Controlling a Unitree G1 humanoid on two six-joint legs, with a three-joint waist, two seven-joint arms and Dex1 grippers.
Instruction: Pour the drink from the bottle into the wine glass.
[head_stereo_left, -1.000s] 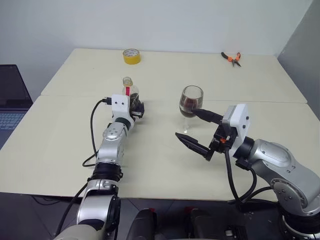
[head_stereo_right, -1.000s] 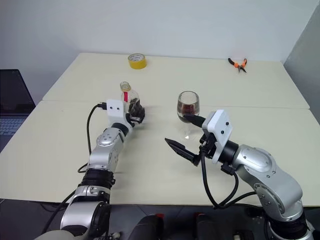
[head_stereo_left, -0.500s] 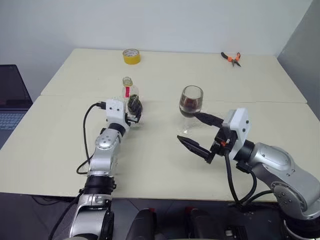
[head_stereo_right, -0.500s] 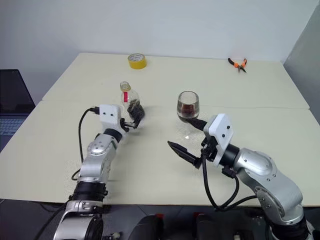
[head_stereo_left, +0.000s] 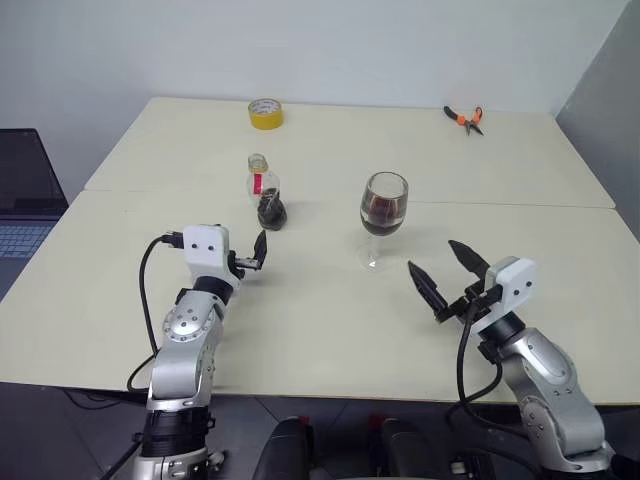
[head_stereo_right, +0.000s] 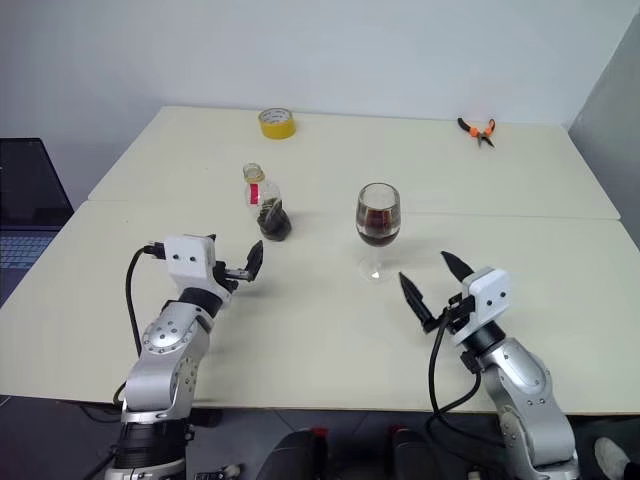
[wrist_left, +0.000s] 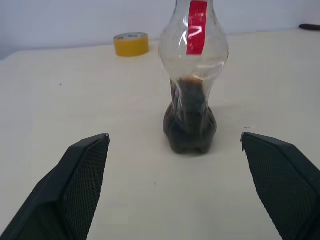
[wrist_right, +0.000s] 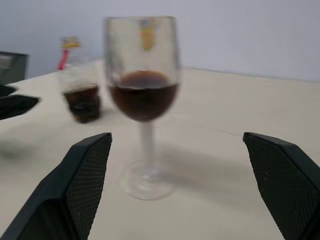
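1. With both sets of fingers spread wide and gripping nothing, the left gripper (head_stereo_left: 256, 252) and the right gripper (head_stereo_left: 447, 272) hover over the cream table (head_stereo_left: 300, 330), each clear of the object ahead of it.
2. The left gripper points level at the bottle (head_stereo_left: 266, 190), which stands upright and uncapped a little way beyond its fingertips; in the left wrist view the bottle sits framed between the two black fingers (wrist_left: 82, 170), touched by neither.
3. The right gripper faces the wine glass (head_stereo_left: 383, 214), which stands upright on its foot near the middle of the table, just to the right of the bottle and apart from it.
4. The drink (wrist_right: 143, 97) lies dark in the lower part of the glass bowl; a smaller dark remainder sits at the bottom of the bottle.
5. Judged from this, the pour looks done and both arms appear to be at the release-and-clear stage.
6. The next move calls for little: keep the open fingers away from the thin stem, which would tip easily, and draw clear.
7. Farther back lie a yellow tape roll (head_stereo_left: 264, 112) and orange-handled pliers (head_stereo_left: 463, 118); a laptop (head_stereo_left: 25, 200) sits off the table's left edge.
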